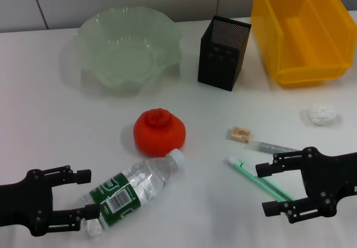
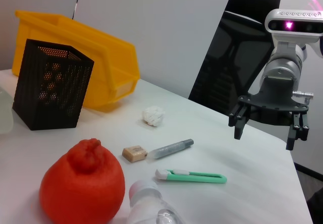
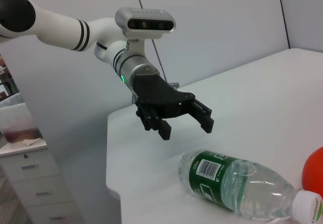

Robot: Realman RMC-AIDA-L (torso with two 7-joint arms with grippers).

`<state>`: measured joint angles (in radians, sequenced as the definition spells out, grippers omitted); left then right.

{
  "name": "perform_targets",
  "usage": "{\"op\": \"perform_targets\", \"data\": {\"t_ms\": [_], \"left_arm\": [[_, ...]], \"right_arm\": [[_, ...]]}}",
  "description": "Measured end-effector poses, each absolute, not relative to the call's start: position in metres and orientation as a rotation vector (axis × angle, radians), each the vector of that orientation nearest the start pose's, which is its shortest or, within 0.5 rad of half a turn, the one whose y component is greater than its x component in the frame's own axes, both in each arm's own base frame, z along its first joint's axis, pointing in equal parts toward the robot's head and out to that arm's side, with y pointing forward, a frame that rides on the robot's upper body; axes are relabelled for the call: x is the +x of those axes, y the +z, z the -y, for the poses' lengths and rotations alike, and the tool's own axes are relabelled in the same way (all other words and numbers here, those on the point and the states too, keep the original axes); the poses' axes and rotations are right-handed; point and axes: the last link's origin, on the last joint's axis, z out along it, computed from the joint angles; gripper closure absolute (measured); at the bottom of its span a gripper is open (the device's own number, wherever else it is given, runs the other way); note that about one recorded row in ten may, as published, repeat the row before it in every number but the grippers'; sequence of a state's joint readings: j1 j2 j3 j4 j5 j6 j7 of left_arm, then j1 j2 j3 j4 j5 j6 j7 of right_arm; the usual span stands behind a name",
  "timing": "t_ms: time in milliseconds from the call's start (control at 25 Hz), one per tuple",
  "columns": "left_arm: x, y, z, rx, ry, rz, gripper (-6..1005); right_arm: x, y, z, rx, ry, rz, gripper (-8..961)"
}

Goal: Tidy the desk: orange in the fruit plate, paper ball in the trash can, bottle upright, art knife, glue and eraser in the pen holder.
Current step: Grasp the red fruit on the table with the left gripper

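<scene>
A white bench (image 1: 44, 119) carries everything; behind it stands a pale wall, with a black office chair (image 2: 237, 57) off one end and a small drawer cabinet (image 3: 35, 183) off the other.

Counted: one pale green fruit plate (image 1: 129, 47) with a wavy rim, one black mesh pen holder (image 1: 223, 52) upright just beside it, and one yellow bin (image 1: 304, 30) at the far right corner (the only container that could pass for the trash can). One orange (image 1: 159, 132) sits mid-bench, apart from the plate. One clear bottle (image 1: 131, 192) with a green label lies on its side, its white cap near the orange. One eraser (image 1: 241, 134), one grey glue stick (image 1: 273, 146) just beside it, and one green art knife (image 1: 259, 181) lie right of centre. One paper ball (image 1: 322, 114) rests on the bench in front of the bin.

Two grippers: the left gripper (image 1: 78, 200) is spread wide at the bottle's base, grasping nothing; the right gripper (image 1: 269, 187) is likewise released, held in the air well clear of the art knife.
</scene>
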<state>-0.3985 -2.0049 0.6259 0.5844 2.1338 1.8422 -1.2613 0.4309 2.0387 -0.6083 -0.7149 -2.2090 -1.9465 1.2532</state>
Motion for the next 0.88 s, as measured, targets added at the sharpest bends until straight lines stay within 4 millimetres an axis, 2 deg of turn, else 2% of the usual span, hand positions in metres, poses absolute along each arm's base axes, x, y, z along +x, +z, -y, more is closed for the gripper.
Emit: {"op": "perform_targets", "data": {"t_ms": [800, 880], "left_arm": [[-0.306, 0.017, -0.255, -2.914, -0.740, 0.685, 226], [-0.295, 0.020, -0.263, -2.914, -0.753, 0.652, 229]], "right_arm": [[0.289, 0.026, -0.256, -3.023, 0.705, -0.517, 215], [0.289, 0.027, -0.254, -3.019, 0.711, -0.522, 215]]}}
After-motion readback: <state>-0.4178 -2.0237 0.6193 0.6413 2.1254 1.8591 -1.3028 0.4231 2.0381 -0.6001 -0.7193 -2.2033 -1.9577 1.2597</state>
